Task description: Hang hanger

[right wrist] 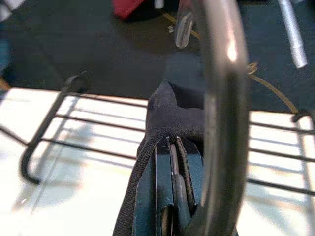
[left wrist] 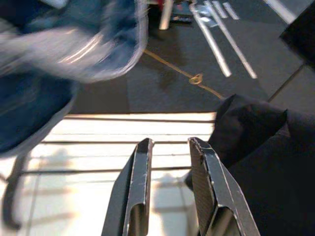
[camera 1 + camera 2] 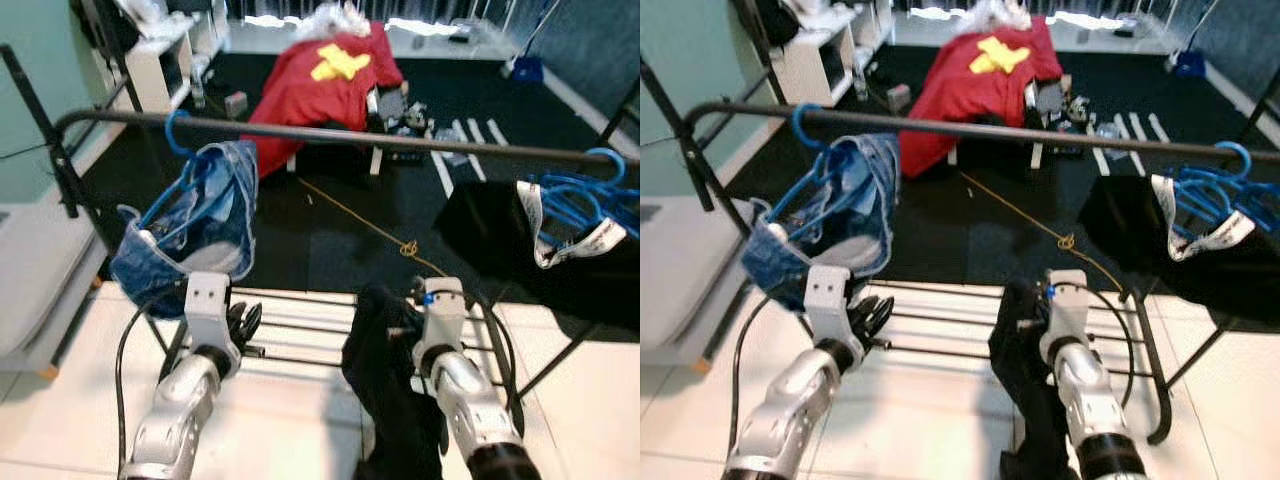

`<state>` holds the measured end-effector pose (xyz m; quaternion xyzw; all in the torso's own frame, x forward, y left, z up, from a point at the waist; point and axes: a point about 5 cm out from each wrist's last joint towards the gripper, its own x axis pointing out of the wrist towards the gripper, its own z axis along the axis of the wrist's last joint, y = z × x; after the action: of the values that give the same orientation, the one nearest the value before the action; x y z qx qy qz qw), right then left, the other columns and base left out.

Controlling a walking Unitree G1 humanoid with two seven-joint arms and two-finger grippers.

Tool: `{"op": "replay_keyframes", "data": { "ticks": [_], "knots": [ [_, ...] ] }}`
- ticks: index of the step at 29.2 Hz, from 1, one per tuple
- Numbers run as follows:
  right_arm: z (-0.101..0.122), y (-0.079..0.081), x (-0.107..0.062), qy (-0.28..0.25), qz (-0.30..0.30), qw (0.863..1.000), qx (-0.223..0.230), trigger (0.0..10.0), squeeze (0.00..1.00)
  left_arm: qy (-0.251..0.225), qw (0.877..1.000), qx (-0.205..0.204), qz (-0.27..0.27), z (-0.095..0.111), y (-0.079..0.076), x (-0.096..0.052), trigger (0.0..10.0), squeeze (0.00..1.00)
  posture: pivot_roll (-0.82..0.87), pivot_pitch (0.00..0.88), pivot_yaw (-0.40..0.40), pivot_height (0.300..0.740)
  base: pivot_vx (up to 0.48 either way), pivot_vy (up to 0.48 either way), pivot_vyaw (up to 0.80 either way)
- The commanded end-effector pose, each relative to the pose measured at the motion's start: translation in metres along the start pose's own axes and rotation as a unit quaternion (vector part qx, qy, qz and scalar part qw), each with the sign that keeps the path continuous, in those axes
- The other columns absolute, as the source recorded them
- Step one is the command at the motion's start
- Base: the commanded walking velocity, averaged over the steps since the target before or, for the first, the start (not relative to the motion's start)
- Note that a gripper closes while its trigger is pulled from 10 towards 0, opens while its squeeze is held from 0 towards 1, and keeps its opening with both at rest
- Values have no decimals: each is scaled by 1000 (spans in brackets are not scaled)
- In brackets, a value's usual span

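We stand before a clothes rack, its dark top rail (image 3: pixel 400 137) running across in front of us. Our right gripper (image 1: pixel 174 162) is clamped on a hanger (image 1: pixel 221 98) carrying a black garment (image 3: pixel 385 390), held low, well below the rail and above the rack's bottom shelf (image 3: pixel 300 330). Our left gripper (image 2: pixel 170 167) hangs parted and empty beside a denim garment (image 3: pixel 190 240) on a blue hanger (image 3: pixel 180 135) near the rail's left end. Another blue hanger (image 3: pixel 600 175) sits near the right end. We judge the lift is in hand; next, raise the hook over the rail's bare middle.
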<state>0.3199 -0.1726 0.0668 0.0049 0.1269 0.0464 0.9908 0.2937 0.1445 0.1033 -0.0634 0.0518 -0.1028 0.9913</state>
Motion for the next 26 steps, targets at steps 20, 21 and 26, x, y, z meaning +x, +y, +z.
{"op": "replay_keyframes", "data": {
  "ticks": [20, 21, 26],
  "knots": [
    [1, 15, 4, -4, 12, 1000, 11, 10000, 0, 35, 999, 6, 19, -4, 8, 5, 10000, 0, 100, 109, 35, 740, -79, 0, 0],
    [1, 15, 4, -4, 12, 1000, 11, 10000, 0, 35, 999, 6, 19, -4, 8, 5, 10000, 0, 100, 109, 35, 740, 0, 0, 0],
    [3, 10, 2, -10, 4, 1000, 15, 10000, 0, 38, 999, 11, 14, -4, 4, 13, 10000, 0, 99, 99, 42, 740, 0, 0, 0]
  ]
}}
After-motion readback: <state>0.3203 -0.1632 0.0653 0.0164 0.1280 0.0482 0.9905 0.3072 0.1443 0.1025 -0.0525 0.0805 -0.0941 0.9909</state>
